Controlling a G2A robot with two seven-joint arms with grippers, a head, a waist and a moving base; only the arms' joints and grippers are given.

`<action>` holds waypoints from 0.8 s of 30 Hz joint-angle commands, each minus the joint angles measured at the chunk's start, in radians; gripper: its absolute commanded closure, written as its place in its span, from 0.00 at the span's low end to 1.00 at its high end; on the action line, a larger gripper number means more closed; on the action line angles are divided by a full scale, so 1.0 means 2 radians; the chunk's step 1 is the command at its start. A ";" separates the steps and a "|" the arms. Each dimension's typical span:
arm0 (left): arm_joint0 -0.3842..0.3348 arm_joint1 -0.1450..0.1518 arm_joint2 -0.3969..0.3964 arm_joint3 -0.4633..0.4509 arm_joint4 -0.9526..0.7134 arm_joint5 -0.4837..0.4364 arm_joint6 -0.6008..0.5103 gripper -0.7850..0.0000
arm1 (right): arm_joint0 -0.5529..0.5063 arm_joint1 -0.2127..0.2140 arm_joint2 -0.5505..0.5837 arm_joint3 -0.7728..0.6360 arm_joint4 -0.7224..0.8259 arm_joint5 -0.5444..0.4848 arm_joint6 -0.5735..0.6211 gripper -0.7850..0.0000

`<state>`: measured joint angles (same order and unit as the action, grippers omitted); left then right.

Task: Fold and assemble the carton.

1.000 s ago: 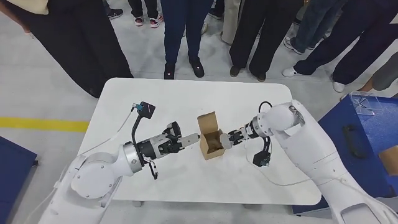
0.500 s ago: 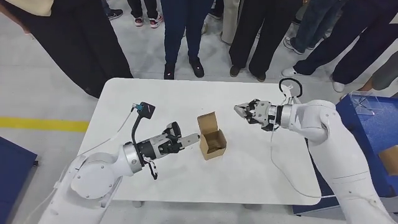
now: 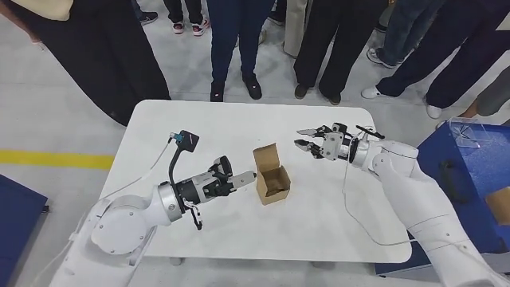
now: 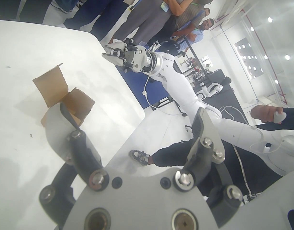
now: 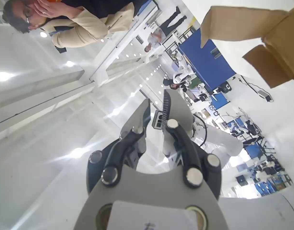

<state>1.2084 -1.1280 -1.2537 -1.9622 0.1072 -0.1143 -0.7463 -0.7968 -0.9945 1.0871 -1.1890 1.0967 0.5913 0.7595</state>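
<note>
Carton (image 3: 271, 177) just beside left gripper (image 3: 249, 178); right gripper (image 3: 300, 139) hovers apart

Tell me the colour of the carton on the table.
The carton is plain brown cardboard, a darker brown inside; the top view shows it best.

The carton (image 3: 271, 177) is made of plain brown cardboard, matt and slightly fibrous, with raw cut edges along its flaps. The table (image 3: 199, 127) beneath the carton is finished in a smooth white surface on which a faint sheen is seen. On the left gripper (image 3: 249, 177) and the right gripper (image 3: 300, 139) to either side of the carton, pale grey metal fingers (image 4: 208, 130) and a dull metal plate (image 4: 147, 199) with bright screws (image 4: 181, 178) are joined by black matt plastic links (image 4: 84, 154).
</note>
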 commanded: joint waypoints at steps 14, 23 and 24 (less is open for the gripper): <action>-0.148 -0.021 0.143 0.168 0.162 0.234 -0.087 0.00 | -0.001 0.044 0.004 -0.044 -0.415 -0.135 0.066 0.00; -0.208 -0.050 0.227 0.257 0.175 0.294 -0.085 0.00 | 0.014 0.044 -0.047 -0.046 -0.549 -0.184 0.121 0.00; -0.212 -0.053 0.233 0.262 0.179 0.301 -0.082 0.00 | 0.015 0.043 -0.053 -0.047 -0.555 -0.187 0.122 0.00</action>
<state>0.7902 -1.2293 -0.7992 -1.4469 0.4587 0.4768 -0.9135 -0.7677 -0.9071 0.9899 -1.2806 -0.0015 0.2221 1.0037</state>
